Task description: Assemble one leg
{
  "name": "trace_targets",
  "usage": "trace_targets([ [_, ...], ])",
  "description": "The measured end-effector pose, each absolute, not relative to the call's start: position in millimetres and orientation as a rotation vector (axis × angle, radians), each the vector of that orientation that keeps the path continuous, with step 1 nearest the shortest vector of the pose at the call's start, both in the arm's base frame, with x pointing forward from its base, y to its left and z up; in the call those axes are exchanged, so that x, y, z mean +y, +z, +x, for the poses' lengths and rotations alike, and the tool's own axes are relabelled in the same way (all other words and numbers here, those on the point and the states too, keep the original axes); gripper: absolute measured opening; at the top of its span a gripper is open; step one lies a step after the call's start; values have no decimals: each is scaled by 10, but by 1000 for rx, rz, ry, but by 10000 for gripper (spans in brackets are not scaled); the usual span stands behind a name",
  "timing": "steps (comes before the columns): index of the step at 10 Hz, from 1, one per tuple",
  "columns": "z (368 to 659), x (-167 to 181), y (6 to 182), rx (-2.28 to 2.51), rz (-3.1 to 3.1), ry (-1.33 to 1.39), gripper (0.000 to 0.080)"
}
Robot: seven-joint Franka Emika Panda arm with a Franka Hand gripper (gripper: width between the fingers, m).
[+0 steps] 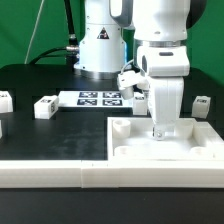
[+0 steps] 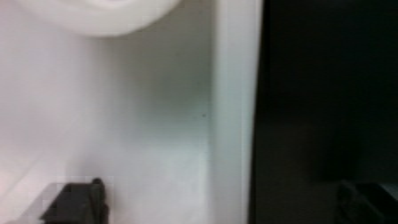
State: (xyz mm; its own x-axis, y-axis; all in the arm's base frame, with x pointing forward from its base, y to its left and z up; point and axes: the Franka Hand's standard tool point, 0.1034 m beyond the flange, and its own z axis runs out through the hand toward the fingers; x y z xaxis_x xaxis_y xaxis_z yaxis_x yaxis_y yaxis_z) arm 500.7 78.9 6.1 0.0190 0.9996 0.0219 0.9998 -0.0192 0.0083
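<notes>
The large white panel (image 1: 175, 147) lies flat inside a low white fence. In the wrist view I see its flat top (image 2: 125, 120), a round corner socket (image 2: 107, 12) and its straight edge against the black table. My gripper (image 1: 160, 131) points straight down at the panel's far part. It is open (image 2: 219, 205): one dark fingertip (image 2: 75, 202) hangs over the panel, the other over the black table beside the edge, and nothing is between them. Small white legs with tags lie loose: one (image 1: 44, 107) at the exterior view's left, one (image 1: 203, 104) at its right, one (image 1: 129, 81) behind the arm.
The marker board (image 1: 100, 98) lies flat behind the panel, in front of the robot base. Another leg (image 1: 5, 100) sits at the far left edge. The white fence (image 1: 60, 172) runs along the front.
</notes>
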Motion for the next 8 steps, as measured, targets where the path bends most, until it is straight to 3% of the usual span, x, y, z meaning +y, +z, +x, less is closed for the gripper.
trace_targets([
  [2,5003,787,74,-2190,-2240,-35,648],
  [6,4797,777,528,-2143,-2336,-68,649],
  [8,4756,765,563,-2127,-2353,-68,649],
])
